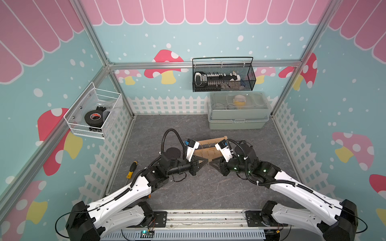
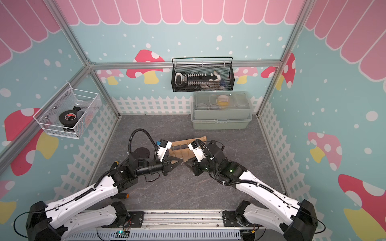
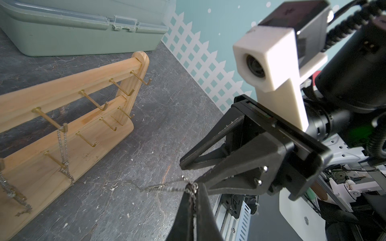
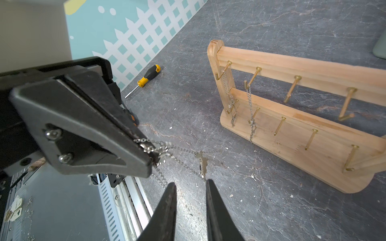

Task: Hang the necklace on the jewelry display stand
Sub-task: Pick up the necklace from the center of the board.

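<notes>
My left jaws clench the necklace [image 4: 203, 163], its far end by my parted right jaws, near the jewelry display stand [image 4: 302, 68] but off its hooks. The white wire basket [image 1: 83, 100] holds a tape roll [image 1: 94, 117]; the lidded box [image 1: 236, 124], something yellow.

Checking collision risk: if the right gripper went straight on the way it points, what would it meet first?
Probably the necklace, held by the shut left gripper, its pendant just ahead of the open fingers of the right gripper; depth is unclear.
</notes>
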